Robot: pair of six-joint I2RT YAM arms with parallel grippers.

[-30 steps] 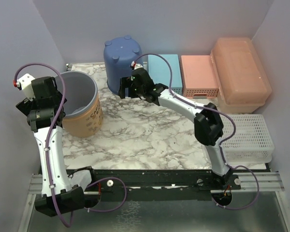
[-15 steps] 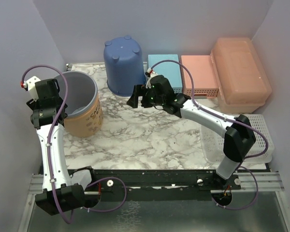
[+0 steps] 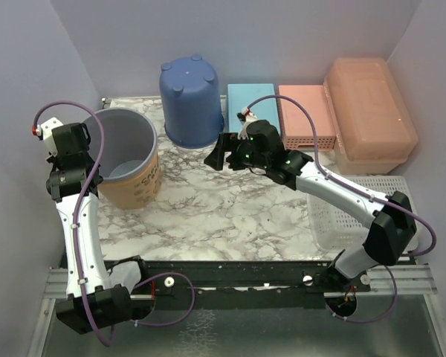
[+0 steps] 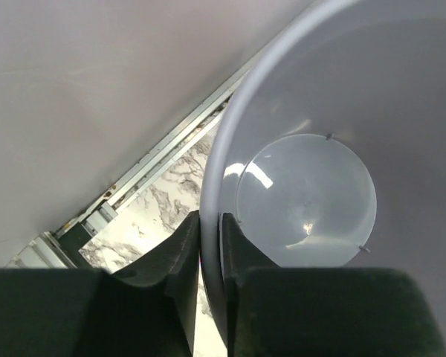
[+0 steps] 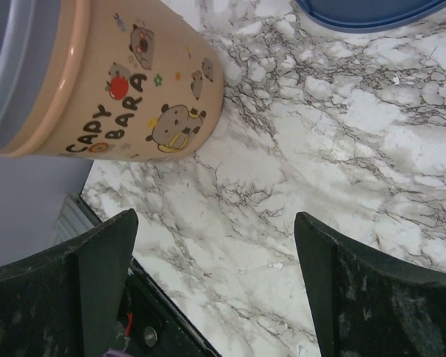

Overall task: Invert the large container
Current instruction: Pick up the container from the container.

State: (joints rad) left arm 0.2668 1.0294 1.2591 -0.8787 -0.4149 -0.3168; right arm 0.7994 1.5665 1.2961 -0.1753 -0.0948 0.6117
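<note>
Grippers both well apart from the large orange box, set at the far right by the back wall, just beside the pink perforated basket and behind the white basket. Over at the left edge, left gripper pinching the rim of the round orange bucket, one finger inside the wall and one outside. Mid-table, right gripper spread wide and holding nothing, hovering over the marble table between that bucket and the upturned blue bucket
</note>
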